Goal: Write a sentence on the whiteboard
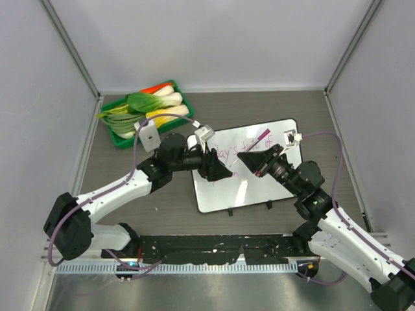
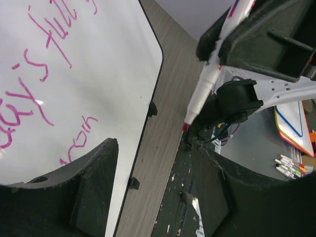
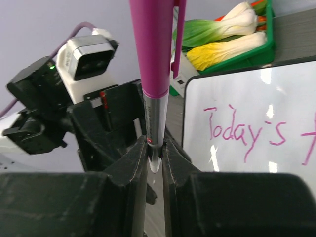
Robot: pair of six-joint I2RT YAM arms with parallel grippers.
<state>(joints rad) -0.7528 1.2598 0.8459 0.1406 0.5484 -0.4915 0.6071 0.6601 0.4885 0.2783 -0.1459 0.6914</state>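
Over the left half of the whiteboard (image 1: 262,191), which lies flat right of the table's middle with its two feet toward the near edge, both grippers hang close together, nose to nose. Right gripper (image 3: 155,159) is clamped on the marker (image 3: 150,49), magenta end up, tip down and clear of the board in the left wrist view. Left gripper (image 2: 154,148) has its jaws apart with nothing between them, aimed at the marker's lower end. Sentence (image 3: 245,134): top line reads "Today's full" and a bit more. Second line starts with something like "prom". The board after that is blank, but can't tell if it's finished. My read: writing step, pen lifted mid second line or just after it. The next move is the left gripper taking the marker from the right; if words remain, then tip back down right after the last stroke, light contact, same slant and spacing, other arm out of the stroke path. The left jaws need to line up square on the barrel before closing. Green tray (image 3: 249,57) of vegetables at the far-left corner isn't involved.
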